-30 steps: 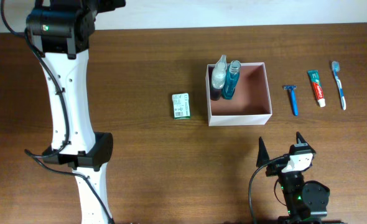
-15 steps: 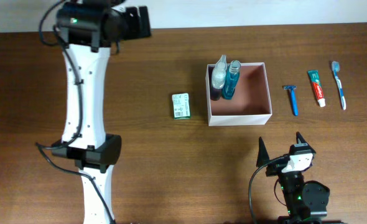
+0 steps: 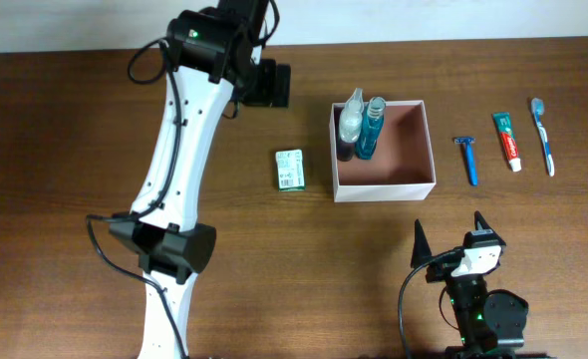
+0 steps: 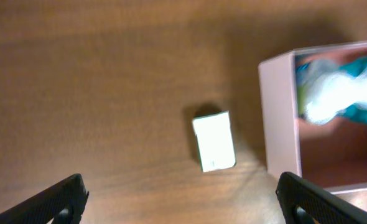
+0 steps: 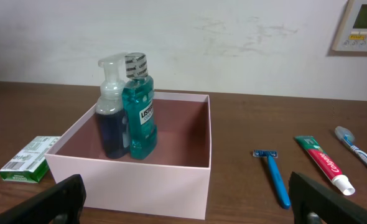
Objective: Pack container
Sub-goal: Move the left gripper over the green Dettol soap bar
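Overhead view, nearest first: your right gripper (image 3: 449, 239) sits at the table's near edge, jaws spread wide and empty. Beyond it the container (image 3: 384, 187) stands right of centre, toward the far edge, mouth up, walls square to the table edges. Being square, it has no real long axis. Two bottles (image 3: 362, 128) stand in its far-left corner. The soap box (image 3: 290, 170) lies just left. Farthest, your left gripper (image 4: 180, 186) has swung in from the far-left corner — wide, empty, probably lining up on the soap box.
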### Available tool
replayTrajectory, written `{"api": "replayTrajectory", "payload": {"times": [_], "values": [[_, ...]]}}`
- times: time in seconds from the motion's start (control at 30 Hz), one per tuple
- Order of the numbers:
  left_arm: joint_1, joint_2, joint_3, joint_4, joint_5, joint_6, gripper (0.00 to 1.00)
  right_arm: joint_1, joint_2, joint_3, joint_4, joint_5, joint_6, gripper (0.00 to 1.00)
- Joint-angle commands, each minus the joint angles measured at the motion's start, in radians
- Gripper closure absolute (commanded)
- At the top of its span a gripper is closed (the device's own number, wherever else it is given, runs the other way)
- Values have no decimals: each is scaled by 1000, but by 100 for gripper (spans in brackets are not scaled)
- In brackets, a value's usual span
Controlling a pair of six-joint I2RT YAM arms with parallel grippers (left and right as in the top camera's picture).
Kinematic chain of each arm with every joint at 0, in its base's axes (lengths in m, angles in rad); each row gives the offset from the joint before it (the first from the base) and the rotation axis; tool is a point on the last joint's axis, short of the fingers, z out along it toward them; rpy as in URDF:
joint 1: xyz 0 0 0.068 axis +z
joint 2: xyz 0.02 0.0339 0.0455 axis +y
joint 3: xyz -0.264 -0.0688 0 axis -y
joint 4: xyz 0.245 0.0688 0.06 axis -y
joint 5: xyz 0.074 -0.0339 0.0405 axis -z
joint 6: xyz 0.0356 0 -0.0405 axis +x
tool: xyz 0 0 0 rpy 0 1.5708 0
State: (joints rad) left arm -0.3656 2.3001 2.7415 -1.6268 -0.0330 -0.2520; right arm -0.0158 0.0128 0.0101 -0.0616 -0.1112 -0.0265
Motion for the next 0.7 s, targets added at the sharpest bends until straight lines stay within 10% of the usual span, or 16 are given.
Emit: {"api": "replayTrajectory", "payload": {"times": [0.0,0.67], "values": [[5,-9,-82,-5,4,-23,1,9,-7,-5,-5,-9,0,1],[-8,-9,-443,92,69,-115,1,9,-7,-5,-5,-9,0,1]]}}
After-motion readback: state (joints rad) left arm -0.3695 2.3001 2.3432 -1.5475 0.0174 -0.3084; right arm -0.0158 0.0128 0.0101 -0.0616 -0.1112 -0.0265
